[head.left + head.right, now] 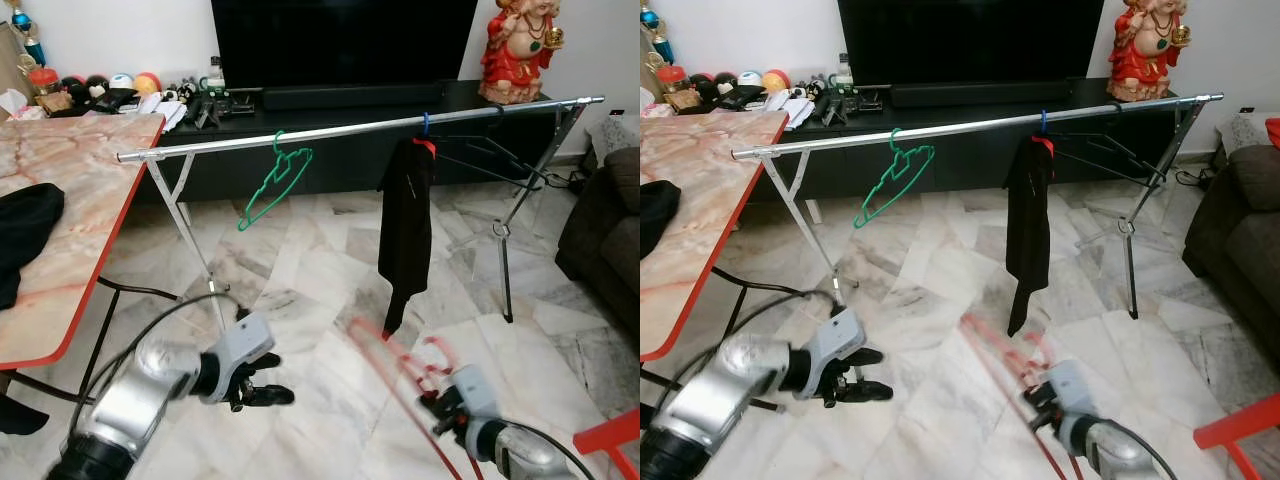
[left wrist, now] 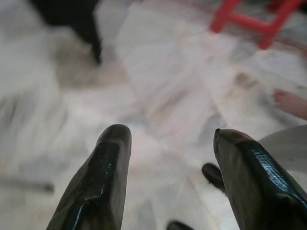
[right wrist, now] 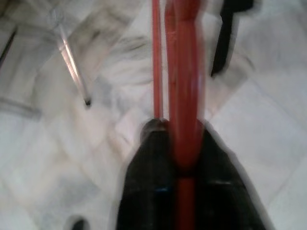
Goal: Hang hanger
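Note:
A blurred red hanger (image 1: pixel 400 375) is held low over the marble floor by my right gripper (image 1: pixel 442 408), whose black fingers (image 3: pixel 144 191) are shut on its red bar (image 3: pixel 184 96). Ahead stands a silver clothes rail (image 1: pixel 350 131) running from left to right. A green hanger (image 1: pixel 273 186) dangles tilted from the rail's left part. A black garment (image 1: pixel 405 225) hangs from a hanger near the rail's middle. My left gripper (image 1: pixel 262 383) is low at the left, open, with nothing between its fingers (image 2: pixel 103 177).
A marble-topped table with a red edge (image 1: pixel 95 260) stands at the left, a dark cloth (image 1: pixel 25 225) on it. A dark sofa (image 1: pixel 610 235) is at the right. A TV cabinet (image 1: pixel 330 100) with clutter runs behind the rail. A red stool (image 1: pixel 610 440) is at the lower right.

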Available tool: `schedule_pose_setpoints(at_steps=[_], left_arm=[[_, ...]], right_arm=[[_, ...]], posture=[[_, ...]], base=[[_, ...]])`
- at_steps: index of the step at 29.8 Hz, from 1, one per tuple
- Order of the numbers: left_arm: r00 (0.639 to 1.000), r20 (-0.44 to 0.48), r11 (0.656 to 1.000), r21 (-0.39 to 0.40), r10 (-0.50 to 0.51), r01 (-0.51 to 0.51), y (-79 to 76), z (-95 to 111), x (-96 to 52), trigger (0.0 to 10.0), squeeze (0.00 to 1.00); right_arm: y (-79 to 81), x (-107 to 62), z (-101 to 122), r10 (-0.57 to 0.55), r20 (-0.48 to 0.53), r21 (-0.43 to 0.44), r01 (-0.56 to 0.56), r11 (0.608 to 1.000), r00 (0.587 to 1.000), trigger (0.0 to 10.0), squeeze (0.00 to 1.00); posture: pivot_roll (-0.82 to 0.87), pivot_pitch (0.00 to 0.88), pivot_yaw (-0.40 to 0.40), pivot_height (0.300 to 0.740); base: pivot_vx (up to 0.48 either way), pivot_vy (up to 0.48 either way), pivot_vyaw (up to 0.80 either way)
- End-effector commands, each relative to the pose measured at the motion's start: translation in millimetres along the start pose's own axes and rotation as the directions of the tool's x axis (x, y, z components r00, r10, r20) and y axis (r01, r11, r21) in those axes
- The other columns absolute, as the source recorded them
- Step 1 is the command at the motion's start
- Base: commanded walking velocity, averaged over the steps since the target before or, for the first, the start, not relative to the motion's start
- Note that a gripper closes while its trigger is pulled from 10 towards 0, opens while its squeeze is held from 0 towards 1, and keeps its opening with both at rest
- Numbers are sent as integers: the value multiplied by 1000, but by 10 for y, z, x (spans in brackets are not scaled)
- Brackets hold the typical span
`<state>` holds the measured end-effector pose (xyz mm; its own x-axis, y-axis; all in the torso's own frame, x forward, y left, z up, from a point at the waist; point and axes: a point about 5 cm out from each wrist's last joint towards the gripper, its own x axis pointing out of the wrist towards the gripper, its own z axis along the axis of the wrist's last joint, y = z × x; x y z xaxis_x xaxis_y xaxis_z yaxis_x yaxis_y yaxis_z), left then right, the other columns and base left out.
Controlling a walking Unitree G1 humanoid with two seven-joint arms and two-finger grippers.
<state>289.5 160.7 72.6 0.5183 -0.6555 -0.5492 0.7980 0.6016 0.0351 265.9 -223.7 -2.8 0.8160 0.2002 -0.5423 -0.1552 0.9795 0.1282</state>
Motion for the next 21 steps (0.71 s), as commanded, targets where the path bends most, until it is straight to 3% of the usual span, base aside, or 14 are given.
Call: schedule_pose_setpoints(at_steps=[1, 2, 3, 4, 6, 7, 8, 9, 13, 16, 19, 20, 21], left_arm=[[992, -23, 990, -73, 121, -123, 43, -216, 16, 10000, 0], [978, -28, 975, -75, 207, -209, 66, -296, 30, 10000, 0], [956, -55, 947, -135, 287, -292, 88, -418, 37, 10000, 0], [922, -88, 909, -155, 378, -387, 104, -561, 25, 10000, 0], [862, -198, 836, -221, 466, -503, 71, -879, -20, 10000, 0], [840, -233, 811, -230, 490, -537, 47, -994, -47, 10000, 0], [815, -274, 788, -231, 510, -571, 20, -1102, -73, 10000, 0], [783, -364, 745, -275, 504, -608, -108, -1359, -121, 10000, 0], [750, -460, 691, -333, 475, -641, -309, -1660, -207, 10000, 0], [725, -550, 618, -415, 415, -668, -619, -1991, -313, 10000, 0], [700, -625, 623, -406, 346, -669, -842, -2176, -383, 10000, 0], [700, -625, 623, -406, 346, -669, -842, -2176, -383, 10000, 0], [683, -644, 592, -416, 345, -691, -917, -2237, -406, 10000, 0]], right_arm=[[-36, -18, -64, -85, 11, 113, 84, 990, 996, 0, 0], [-11, -17, -81, -86, 22, 139, 83, 987, 996, 0, 0], [3, -15, -99, -103, 23, 154, 99, 983, 994, 0, 0], [30, -4, -114, -115, 24, 169, 109, 979, 993, 0, 0], [78, 26, -108, -135, 30, 177, 128, 976, 990, 0, 0], [104, 41, -95, -139, 39, 178, 130, 975, 989, 902, 0], [125, 60, -75, -149, 47, 180, 138, 974, 988, 4863, 0], [148, 97, -33, -170, 53, 202, 156, 967, 984, 10000, 0], [182, 129, 32, -167, 71, 211, 149, 966, 983, 10000, 0], [230, 159, 102, -176, 96, 222, 151, 963, 980, 10000, 0], [273, 178, 96, -171, 85, 217, 150, 965, 982, 10000, 0], [273, 178, 96, -171, 85, 217, 150, 965, 982, 10000, 0], [302, 183, 101, -166, 92, 219, 143, 965, 982, 10000, 0]], posture=[[20, 26, 9, 740], [18, 19, 9, 740], [16, 19, 6, 740], [13, 14, 7, 740], [7, 9, 6, 740], [5, 2, 9, 740], [1, 0, 10, 740], [2, 6, 9, 740], [-5, 8, 11, 740], [-7, 18, 14, 740], [-10, 25, 15, 740], [-10, 25, 15, 740], [-11, 27, 16, 740]], base=[[0, 0, 0], [0, 0, 0], [0, 0, 0], [0, 0, 0], [0, 0, 0], [0, 0, 0], [0, 0, 0], [0, 0, 0], [0, 0, 0], [0, 0, 0], [0, 0, 0], [0, 0, 0], [0, 0, 0]])
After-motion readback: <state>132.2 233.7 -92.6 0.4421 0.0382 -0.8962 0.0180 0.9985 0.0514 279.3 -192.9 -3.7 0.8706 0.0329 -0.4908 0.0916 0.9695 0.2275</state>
